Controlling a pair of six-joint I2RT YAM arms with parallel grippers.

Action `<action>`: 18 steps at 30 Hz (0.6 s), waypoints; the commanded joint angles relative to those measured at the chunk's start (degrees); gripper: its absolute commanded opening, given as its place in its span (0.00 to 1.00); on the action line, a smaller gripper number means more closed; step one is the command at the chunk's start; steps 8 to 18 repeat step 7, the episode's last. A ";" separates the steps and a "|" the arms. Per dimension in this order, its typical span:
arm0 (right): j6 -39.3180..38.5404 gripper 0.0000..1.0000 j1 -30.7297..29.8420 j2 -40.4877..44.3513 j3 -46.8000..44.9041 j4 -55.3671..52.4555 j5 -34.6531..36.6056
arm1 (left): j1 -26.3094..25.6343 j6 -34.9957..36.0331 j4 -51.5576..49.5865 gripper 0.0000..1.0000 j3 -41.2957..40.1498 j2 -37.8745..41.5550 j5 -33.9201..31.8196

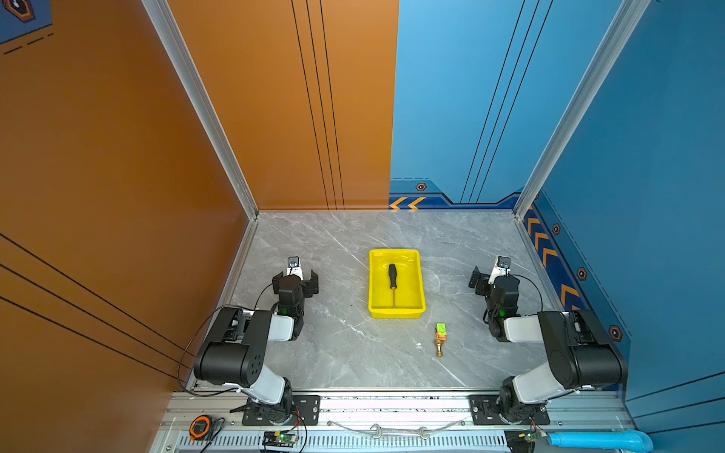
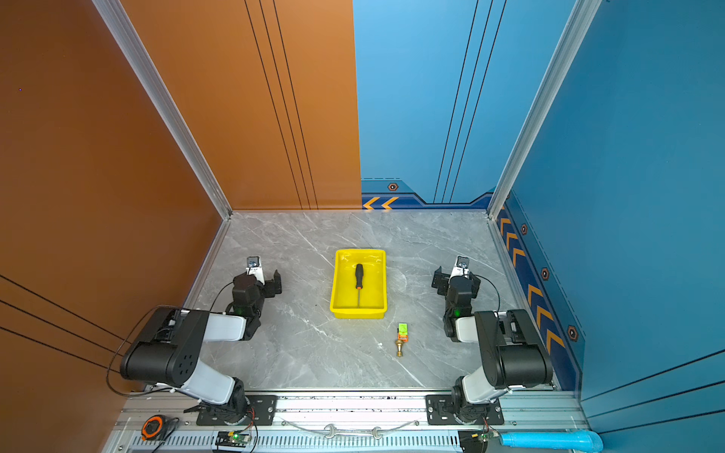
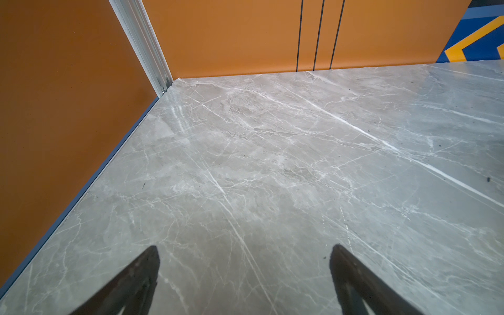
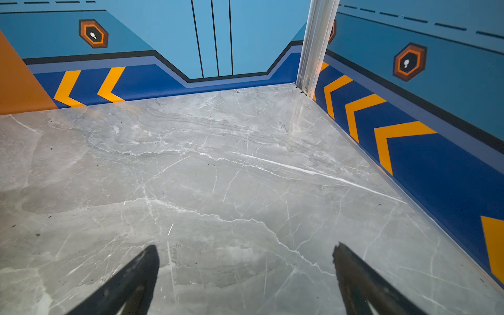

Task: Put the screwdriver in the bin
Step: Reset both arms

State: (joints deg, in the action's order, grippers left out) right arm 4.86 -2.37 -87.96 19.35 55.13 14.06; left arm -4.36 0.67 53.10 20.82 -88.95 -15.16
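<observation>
The screwdriver (image 1: pixel 392 280) (image 2: pixel 358 280), black handle with an orange collar and thin shaft, lies lengthwise inside the yellow bin (image 1: pixel 372 282) (image 2: pixel 338 282) at the middle of the marble table in both top views. My left gripper (image 1: pixel 295 280) (image 2: pixel 259 280) (image 3: pixel 244 255) stands open well left of the bin, nothing between its fingers. My right gripper (image 1: pixel 492 278) (image 2: pixel 455 280) (image 4: pixel 245 255) stands open well right of the bin, holding nothing. Neither wrist view shows the bin or the screwdriver.
A short orange-green-brass object (image 1: pixel 440 338) (image 2: pixel 401 338) lies on the table in front of the bin's right corner. A silver wrench (image 1: pixel 398 431), a tape measure (image 1: pixel 200 427) and a blue tube (image 1: pixel 600 440) sit on the front rail. Walls close the left, back and right.
</observation>
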 commanded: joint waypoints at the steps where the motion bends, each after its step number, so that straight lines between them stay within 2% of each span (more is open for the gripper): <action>1: 0.19 1.00 -0.48 -0.63 1.04 -1.17 1.75 | 0.67 0.45 0.78 0.98 0.51 -0.67 1.75; 18: 0.15 1.00 -0.53 -0.63 1.00 -1.17 1.75 | 0.87 0.55 0.72 0.98 0.52 -0.68 2.60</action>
